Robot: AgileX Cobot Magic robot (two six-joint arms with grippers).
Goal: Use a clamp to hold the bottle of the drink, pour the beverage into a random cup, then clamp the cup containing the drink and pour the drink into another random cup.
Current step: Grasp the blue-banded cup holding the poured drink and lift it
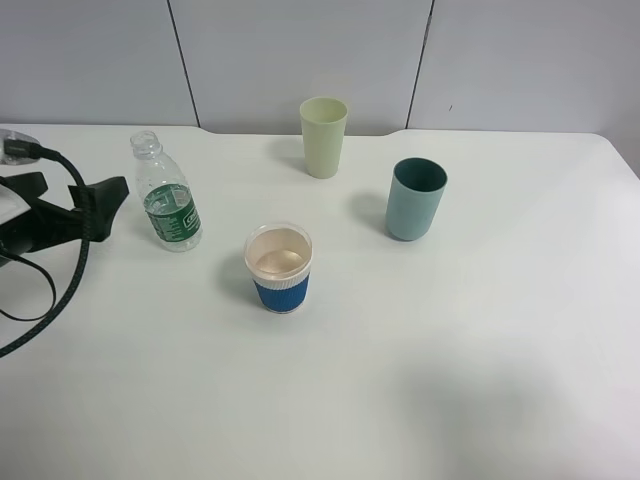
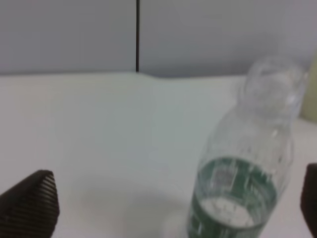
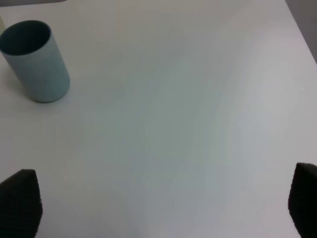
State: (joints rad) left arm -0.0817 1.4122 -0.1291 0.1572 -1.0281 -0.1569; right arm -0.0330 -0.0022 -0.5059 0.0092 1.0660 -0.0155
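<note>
The bottle of the drink (image 1: pixel 167 195) stands upright and uncapped at the left of the table, with clear liquid low inside its green label. My left gripper (image 1: pixel 108 208) is open just left of it, not touching. In the left wrist view the bottle (image 2: pixel 242 173) sits between the spread fingertips (image 2: pixel 29 208), close to one side. The blue-sleeved cup (image 1: pixel 279 268) stands in the middle front, its peach inside glossy. The pale yellow-green cup (image 1: pixel 323 135) stands at the back. My right gripper (image 3: pixel 162 201) is open over bare table and is out of the exterior high view.
A teal cup (image 1: pixel 415 198) stands right of centre and also shows in the right wrist view (image 3: pixel 37 62). Black cables (image 1: pixel 60 290) loop over the white table (image 1: pixel 450 350) at its left edge. Grey wall panels rise behind the table.
</note>
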